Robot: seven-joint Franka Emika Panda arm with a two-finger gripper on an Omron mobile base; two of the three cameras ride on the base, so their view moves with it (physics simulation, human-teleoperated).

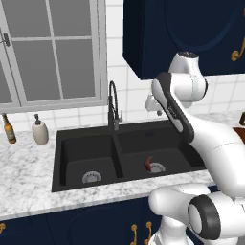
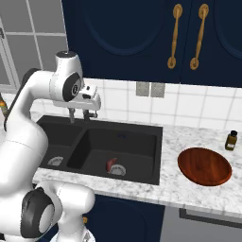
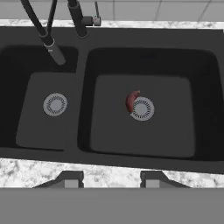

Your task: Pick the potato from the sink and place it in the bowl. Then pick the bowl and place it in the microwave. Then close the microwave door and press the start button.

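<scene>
The potato [image 3: 131, 101], a small reddish-brown lump, lies in the right basin of the black sink [image 3: 144, 61], touching its silver drain, well below the end effector [image 2: 79, 116], whose fingers stand spread and hold nothing. Speckled white marble bench [image 2: 189, 137] surrounds the sink; the glossy bowl [image 2: 204, 166] sits to the end effector's right.

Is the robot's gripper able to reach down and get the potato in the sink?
Probably yes. The gripper hangs open above the sink, and the potato lies uncovered by the right basin's drain, nothing over it.
</scene>
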